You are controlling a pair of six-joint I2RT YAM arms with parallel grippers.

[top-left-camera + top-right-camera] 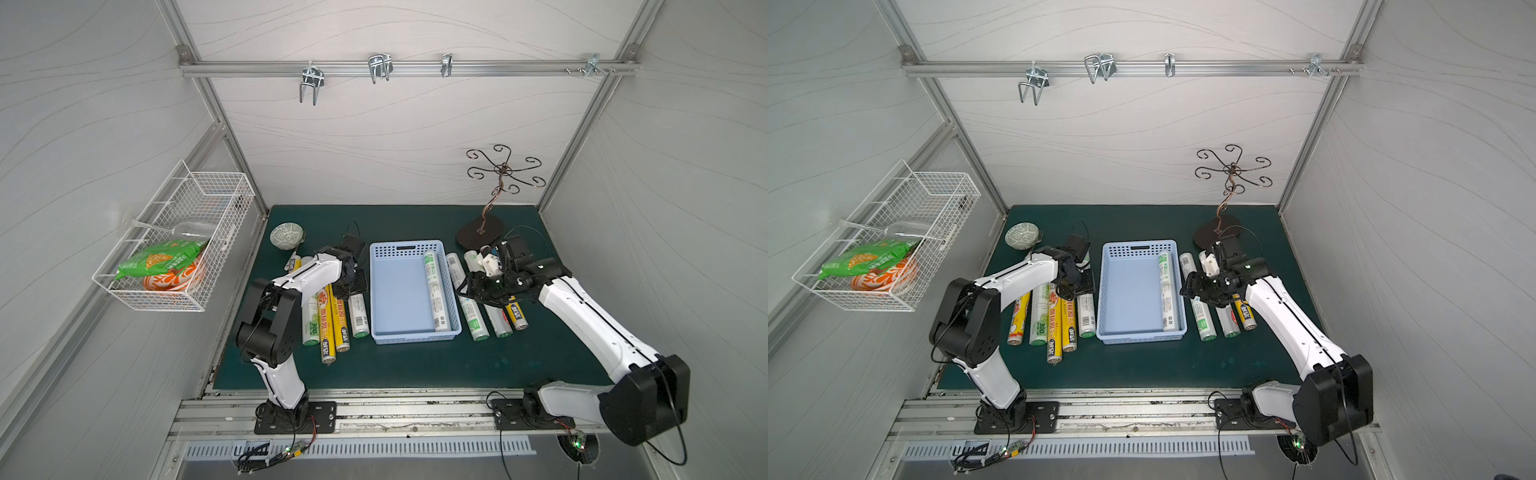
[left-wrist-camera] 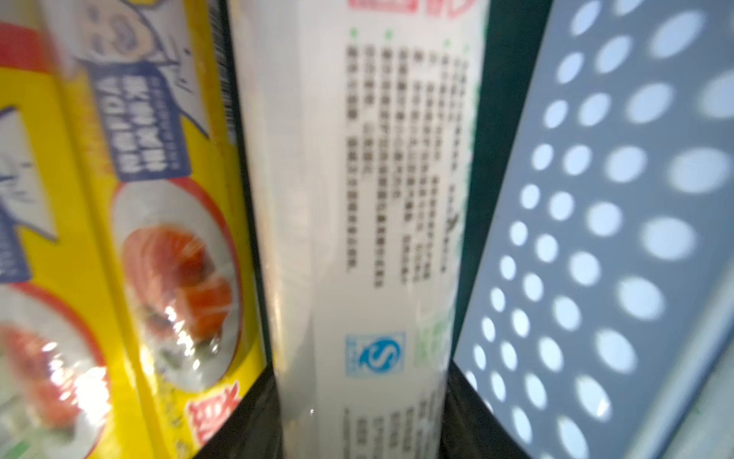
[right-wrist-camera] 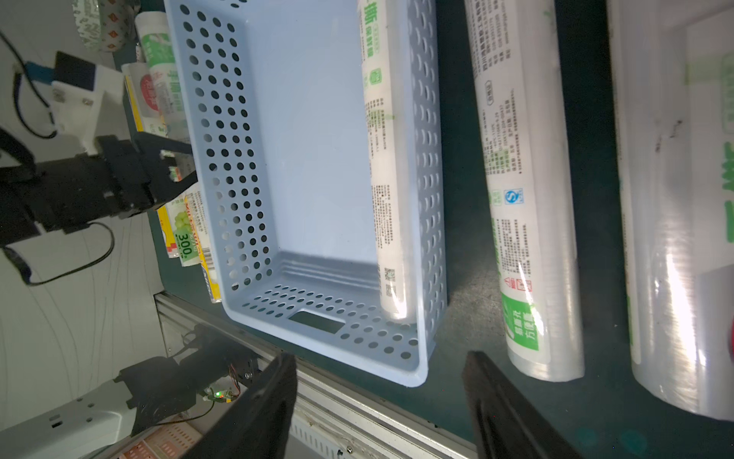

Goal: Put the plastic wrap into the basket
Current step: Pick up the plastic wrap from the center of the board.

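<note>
The left gripper (image 3: 178, 167) clasps a white roll (image 2: 357, 198) between its fingers just left of the basket (image 1: 411, 248), where another roll (image 1: 434, 291) lies along the right wall, while the right gripper (image 3: 379, 359) hangs wide, empty

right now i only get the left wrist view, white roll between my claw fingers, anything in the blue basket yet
Observer: One white cylindrical plastic wrap roll with green print lies in the shallow light blue perforated plastic basket, along the wall on the right arm's side.
Operator: where's the right claw
Observer: The right claw is open and empty, above the three more rolls, two white and one yellow, lying outside that wall.
Operator: how many rolls on my side
Observer: There are five rolls in a row; the left claw grips the white one nearest the basket.
</note>
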